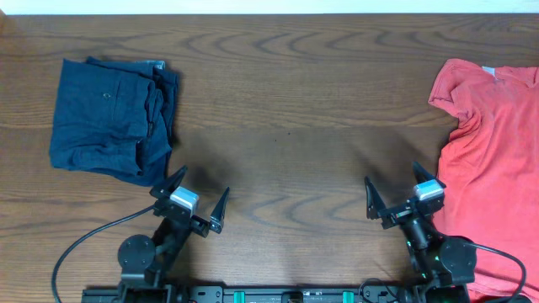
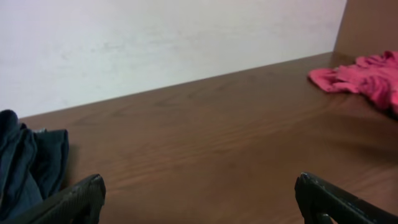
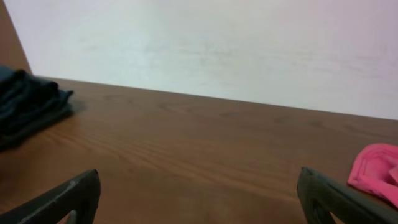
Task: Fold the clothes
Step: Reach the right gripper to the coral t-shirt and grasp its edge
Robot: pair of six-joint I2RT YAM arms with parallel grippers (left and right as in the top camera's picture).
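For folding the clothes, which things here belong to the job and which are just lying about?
Job:
coral-red T-shirt, lying unfolded at the right
dark navy garment, looks folded, at the left

Not the job:
wooden table
black cable by the left arm
white wall

- One dark navy garment [image 1: 109, 118], folded, upper left of the frame.
- One coral-red T-shirt [image 1: 493, 160], along the right edge.
- Two garments in all.
- Two grippers, bottom of the frame: left gripper [image 1: 202, 183], right gripper [image 1: 392, 175].
- One wooden table [image 1: 286, 101] beneath everything.
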